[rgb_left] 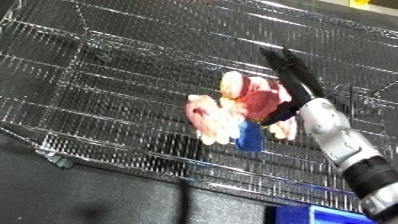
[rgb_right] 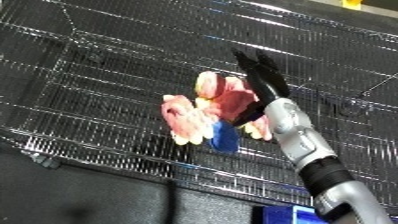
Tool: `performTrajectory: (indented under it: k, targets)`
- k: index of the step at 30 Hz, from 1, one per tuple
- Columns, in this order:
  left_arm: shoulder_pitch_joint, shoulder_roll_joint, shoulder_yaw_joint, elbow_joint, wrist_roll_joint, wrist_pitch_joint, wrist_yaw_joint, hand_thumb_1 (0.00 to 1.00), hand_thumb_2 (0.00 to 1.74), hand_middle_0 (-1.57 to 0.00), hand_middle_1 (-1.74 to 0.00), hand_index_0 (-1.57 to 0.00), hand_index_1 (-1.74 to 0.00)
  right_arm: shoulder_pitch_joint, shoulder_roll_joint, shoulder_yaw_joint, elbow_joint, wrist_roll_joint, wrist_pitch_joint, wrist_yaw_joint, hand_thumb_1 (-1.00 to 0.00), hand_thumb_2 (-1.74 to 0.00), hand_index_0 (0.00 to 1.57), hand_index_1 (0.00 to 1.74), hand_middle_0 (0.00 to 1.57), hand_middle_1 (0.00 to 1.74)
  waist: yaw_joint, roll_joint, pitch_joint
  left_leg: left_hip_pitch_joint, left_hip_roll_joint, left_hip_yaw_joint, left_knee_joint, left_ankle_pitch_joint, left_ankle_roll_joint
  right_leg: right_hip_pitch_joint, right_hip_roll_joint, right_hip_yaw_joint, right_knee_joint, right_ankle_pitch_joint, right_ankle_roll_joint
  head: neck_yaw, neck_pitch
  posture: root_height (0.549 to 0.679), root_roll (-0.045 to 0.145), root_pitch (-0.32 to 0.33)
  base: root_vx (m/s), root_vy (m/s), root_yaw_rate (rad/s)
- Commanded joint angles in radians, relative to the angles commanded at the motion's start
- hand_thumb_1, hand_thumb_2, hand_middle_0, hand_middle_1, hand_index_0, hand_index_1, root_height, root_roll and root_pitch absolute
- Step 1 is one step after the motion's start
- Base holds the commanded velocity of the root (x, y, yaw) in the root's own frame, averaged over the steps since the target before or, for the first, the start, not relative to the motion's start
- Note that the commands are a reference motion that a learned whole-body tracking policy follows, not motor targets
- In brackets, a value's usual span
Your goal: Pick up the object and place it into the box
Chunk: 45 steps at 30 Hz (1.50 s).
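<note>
- Over the silvery wire-mesh bin (rgb_left: 107, 75), which fills nearly the whole scene and runs tilted across it, the robot's right hand (rgb_left: 293, 75) reaches in from the lower right on its white and silver forearm (rgb_left: 338, 135).
- Its black fingers (rgb_right: 258, 70) lie straight and close together, pointing to the top of the picture and slightly left; they are not curled round anything.
- Just left of the hand and wrist sits the soft plush toy of pink, cream and red patches with a blue part at its near end (rgb_left: 240, 112); its red patch touches or overlaps the hand's near side, and a dark thumb-like part shows against the toy by the wrist, though whether it pinches the toy I cannot tell.
- Whether the toy rests on the mesh or hangs above it I cannot tell.
- Near the lower right corner a bright blue surface (rgb_left: 333, 216) appears; the left eye view shows more of it, while the right eye view shows only a thin strip.
- At the top edge, toward the right, a small yellow object (rgb_right: 354, 4) shows.
- Below the bin lies a dark floor (rgb_left: 89, 200).
- No left hand appears in either view.
</note>
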State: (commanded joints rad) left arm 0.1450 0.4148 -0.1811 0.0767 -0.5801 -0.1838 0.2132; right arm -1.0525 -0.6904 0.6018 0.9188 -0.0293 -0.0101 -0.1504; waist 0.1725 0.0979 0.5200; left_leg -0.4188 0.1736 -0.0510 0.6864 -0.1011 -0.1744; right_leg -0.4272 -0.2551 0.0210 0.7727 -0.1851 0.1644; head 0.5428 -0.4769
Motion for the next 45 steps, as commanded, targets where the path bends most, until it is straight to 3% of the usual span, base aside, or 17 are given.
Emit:
performTrajectory:
  k: [3,14,23,34,42,45]
  targets:
    - [-0.003,-0.004,-0.001,-0.003,-0.001,-0.002,0.001,1.00,1.74,-1.57,-1.74,-1.57,-1.74,-0.003,0.029,0.002,0.055,0.000,-0.004,0.008,0.00,0.00,0.00,0.00,0.00,0.00,0.003,0.003,0.000,0.000,0.002,0.001,-0.002,0.000,-0.0004,0.000,0.0000,-0.001,0.002,-0.003,-0.0008,0.004,-0.004,0.618,0.025,-0.104,0.012,-0.002,0.013]
    - [-0.012,-0.023,0.018,-0.003,0.005,-0.008,0.011,1.00,1.74,-1.57,-1.74,-1.57,-1.74,0.031,0.119,-0.009,0.131,0.006,0.008,0.034,-0.55,-0.96,0.86,0.96,0.86,0.96,-0.012,-0.004,0.000,0.021,0.019,0.013,-0.018,-0.001,-0.0039,0.012,0.0058,-0.001,-0.004,-0.012,-0.0040,-0.041,-0.013,0.620,0.026,-0.107,0.010,0.000,-0.046]
    - [-0.008,-0.019,0.024,0.002,-0.019,-0.009,-0.004,1.00,1.74,-1.57,-1.74,-1.57,-1.74,0.046,0.107,-0.022,0.142,0.022,0.014,0.041,-1.00,-1.74,1.57,1.74,1.57,1.74,-0.013,-0.005,0.000,0.032,0.022,0.015,-0.030,0.005,-0.0086,0.022,0.0064,-0.002,-0.010,-0.015,-0.0039,-0.019,-0.015,0.620,0.027,-0.113,-0.012,-0.008,-0.004]
    - [-0.027,-0.015,0.007,0.019,-0.021,-0.003,-0.019,1.00,1.74,-1.57,-1.74,-1.57,-1.74,0.075,0.099,-0.038,0.144,0.015,0.017,0.038,-1.00,-1.74,1.57,1.74,1.57,1.74,-0.012,0.001,0.000,0.032,0.019,0.007,-0.022,0.010,-0.0056,0.027,0.0027,0.001,0.002,-0.011,-0.0033,0.005,-0.023,0.618,0.027,-0.132,-0.020,-0.004,0.029]
    - [-0.044,-0.015,0.007,0.043,-0.018,0.002,-0.025,1.00,1.74,-1.57,-1.74,-1.57,-1.74,0.098,0.082,-0.046,0.070,0.018,0.004,0.032,-1.00,-1.74,1.57,1.74,1.57,1.74,-0.023,-0.007,0.000,0.066,0.023,0.014,-0.041,0.012,-0.0053,0.058,0.0007,0.000,-0.015,-0.011,-0.0031,0.016,-0.010,0.620,0.030,-0.150,-0.011,-0.008,-0.025]
    - [-0.049,-0.014,0.007,0.054,-0.017,0.005,-0.030,1.00,1.74,-1.57,-1.74,-1.57,-1.74,0.113,0.052,-0.053,-0.001,0.021,-0.006,0.029,-1.00,-1.74,1.57,1.74,1.57,1.74,-0.035,-0.013,-0.005,0.088,0.026,0.019,-0.056,0.014,-0.0061,0.078,0.0004,-0.001,-0.026,-0.013,-0.0043,0.029,-0.003,0.621,0.032,-0.159,-0.007,-0.013,-0.036]
